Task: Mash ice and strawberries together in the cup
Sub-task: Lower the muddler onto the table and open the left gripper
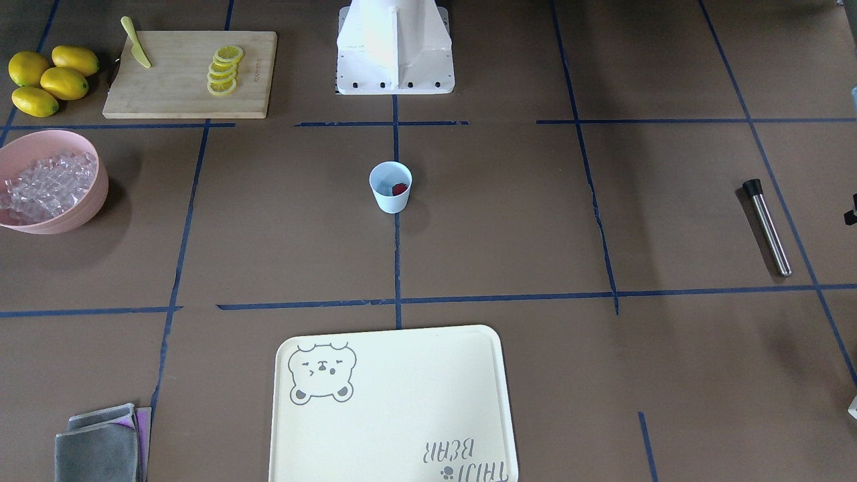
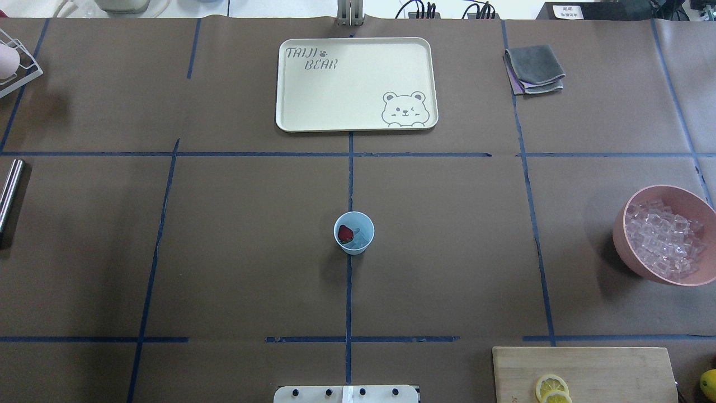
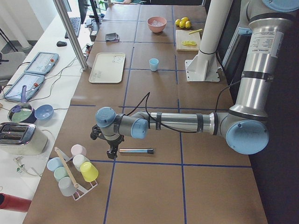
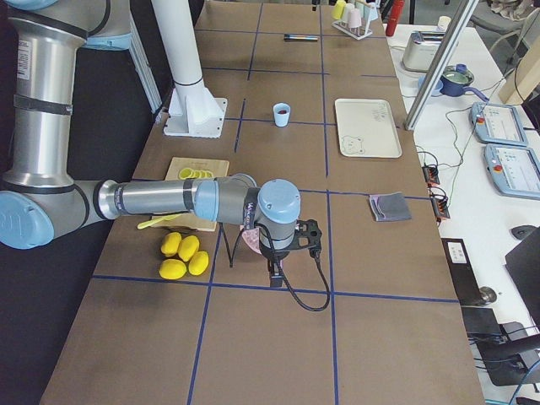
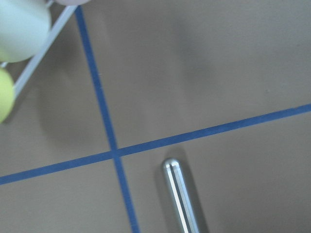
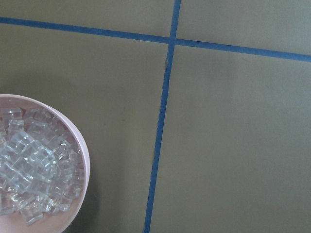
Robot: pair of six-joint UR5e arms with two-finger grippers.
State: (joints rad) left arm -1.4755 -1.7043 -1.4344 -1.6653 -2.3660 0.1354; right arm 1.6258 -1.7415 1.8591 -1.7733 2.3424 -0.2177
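Cup (image 1: 390,201) with a strawberry (image 2: 345,233) and ice (image 2: 363,239) stands mid-table (image 2: 224,252), an arm at each end.

The left gripper (image 3: 112,154) hangs over one end of a metal rod (image 1: 768,227) near the table's left edge. The right gripper (image 4: 272,278) hangs beside the pink bowl (image 2: 620,235) of ice near the right edge. Both grippers are wide open.

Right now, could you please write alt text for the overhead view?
A light blue cup stands mid-table holding a red strawberry and some ice. A cream bear tray lies beyond it, and a pink bowl of ice sits far right.
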